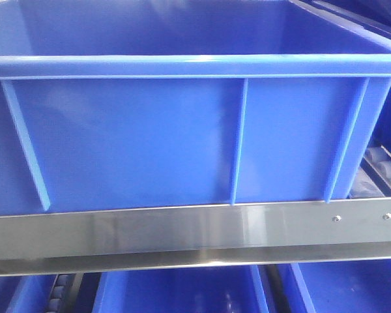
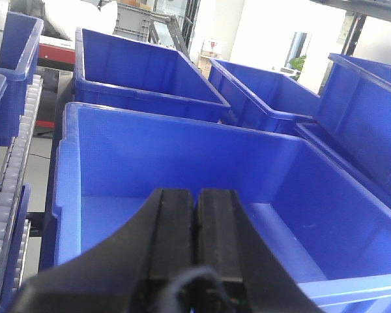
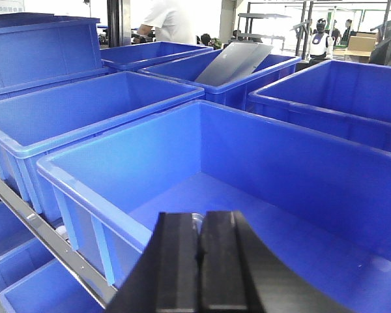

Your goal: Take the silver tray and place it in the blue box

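A: Where does the silver tray (image 3: 234, 62) sit?

B: In the right wrist view it leans tilted inside a far blue crate (image 3: 247, 78), its upper edge poking above that crate's rim. It is well apart from both hands. The other two views do not show it.

A: And the blue box (image 1: 182, 130)?

B: The front view is filled by its side wall, with thin vertical ribs and a thick rolled rim on top. Just below it runs a flat steel frame bar (image 1: 182, 228) with two screws near its right end. More blue crates show beneath the bar.

A: What is the left hand (image 2: 196, 228) doing?

B: Its two black fingers (image 2: 173, 235) are pressed together with no gap and nothing between them. It hovers above the near rim of a blue box (image 2: 182, 176), whose floor looks bare from this angle. A roller track (image 2: 13, 189) runs along the left side.

A: The right hand (image 3: 201, 254)?

B: The same: fingers (image 3: 179, 261) pressed together, pinching nothing. It hangs over the near part of a deep blue box (image 3: 247, 176). A small pale thing peeks out just behind the fingertips; it is too hidden to name.

A: Anything else?

B: A person in a white shirt (image 3: 166, 19) stands far behind the crates.
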Controlling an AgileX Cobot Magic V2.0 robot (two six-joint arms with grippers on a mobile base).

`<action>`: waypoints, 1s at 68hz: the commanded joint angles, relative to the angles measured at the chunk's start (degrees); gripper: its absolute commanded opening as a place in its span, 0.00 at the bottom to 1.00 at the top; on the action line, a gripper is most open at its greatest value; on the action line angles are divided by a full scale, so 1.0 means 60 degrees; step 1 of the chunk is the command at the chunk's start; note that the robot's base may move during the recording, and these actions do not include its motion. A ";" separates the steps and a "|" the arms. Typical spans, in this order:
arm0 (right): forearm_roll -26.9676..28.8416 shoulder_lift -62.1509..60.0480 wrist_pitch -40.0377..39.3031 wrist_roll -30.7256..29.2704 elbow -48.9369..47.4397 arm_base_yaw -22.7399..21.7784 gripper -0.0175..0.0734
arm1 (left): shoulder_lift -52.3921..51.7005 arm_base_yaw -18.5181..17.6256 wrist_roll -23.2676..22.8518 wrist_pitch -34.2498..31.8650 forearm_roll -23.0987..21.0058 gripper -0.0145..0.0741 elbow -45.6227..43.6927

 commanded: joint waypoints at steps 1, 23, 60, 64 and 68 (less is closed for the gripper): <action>-0.0104 -0.0005 -0.0493 -0.0035 -0.0253 -0.0026 0.26 | 0.0090 -0.0063 -0.0005 -0.0789 0.0057 0.06 -0.0249; 0.0334 -0.0039 0.0173 -0.0039 -0.0110 -0.0089 0.26 | 0.0090 -0.0063 -0.0005 -0.0789 0.0057 0.06 -0.0249; 0.7616 -0.4737 -0.0603 -0.8199 0.3663 -0.5213 0.26 | 0.0090 -0.0063 -0.0005 -0.0805 0.0057 0.06 -0.0249; 0.7616 -0.5137 -0.0534 -0.8179 0.3888 -0.5648 0.26 | 0.0090 -0.0063 -0.0005 -0.0805 0.0057 0.06 -0.0249; 0.7616 -0.5218 -0.0595 -0.8083 0.4043 -0.5960 0.26 | 0.0090 -0.0063 -0.0005 -0.0805 0.0057 0.06 -0.0249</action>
